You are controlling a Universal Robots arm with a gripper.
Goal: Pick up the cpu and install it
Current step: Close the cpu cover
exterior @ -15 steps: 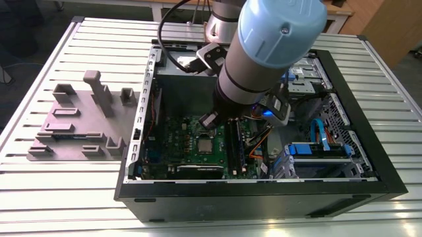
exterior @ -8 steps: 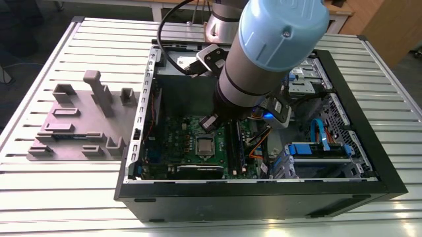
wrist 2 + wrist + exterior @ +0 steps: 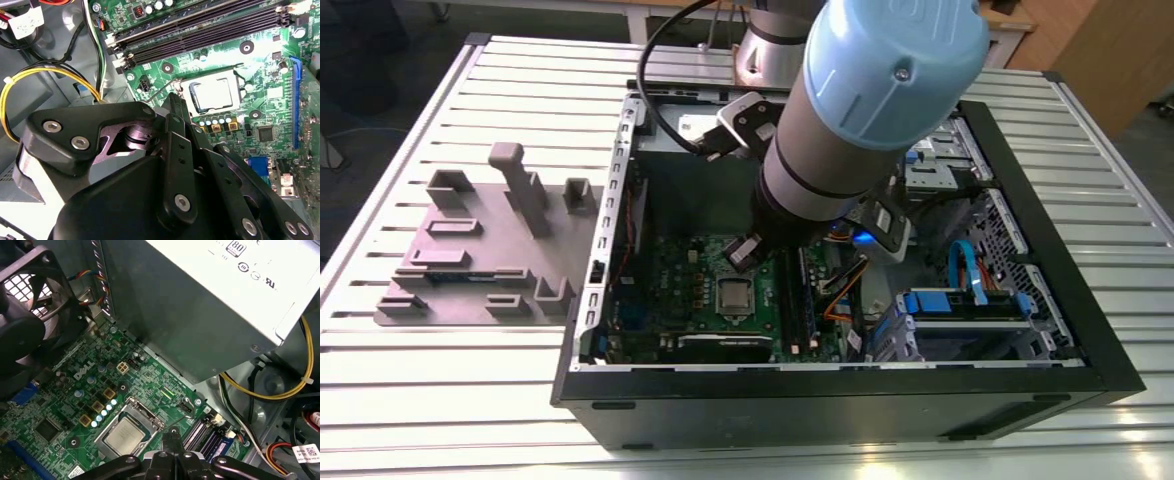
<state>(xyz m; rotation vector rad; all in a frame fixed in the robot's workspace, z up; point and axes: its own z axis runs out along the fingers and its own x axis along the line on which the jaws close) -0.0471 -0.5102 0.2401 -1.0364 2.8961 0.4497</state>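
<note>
Exterior view, scene: an open black metal computer case (image 3: 854,380) lies on a white slatted counter (image 3: 454,400), with a grey plastic fixture tray with upright posts (image 3: 467,260) at the exterior view's left.
Exterior view, arm: the silver and pale-blue robot arm (image 3: 854,100) reaches down into the case, and its black gripper (image 3: 744,250) hangs over the green motherboard (image 3: 680,270).
Exterior view, task's thing: the small flat square silver-grey metal cpu (image 3: 736,296) lies in its socket, low in the centre of the frame, just below the gripper.
Second wrist view, fingers: the fingers (image 3: 176,107) are pressed together with nothing between them, their tips just beside the socket.
Second wrist view, cpu: the cpu (image 3: 212,95) sits flat inside the metal socket frame, apart from the gripper (image 3: 175,100).
Second wrist view, risk: a yellow cable (image 3: 45,75) loops near the gripper's linkage; I judge a sideways move could snag it.
First wrist view, cpu: the cpu (image 3: 124,436) shows in the socket beside the gripper (image 3: 170,435).
First wrist view, risk: a thin wire lever (image 3: 167,425) lies near the tips; I judge a careless descent could catch it or scrape the board.
First wrist view, clearance: the large grey metal power supply box (image 3: 200,305) stands close by, so a wide swing could strike it.
Seating risk: whether the chip is fully keyed in I cannot tell; pressing on a skewed chip could bend the pins.
</note>
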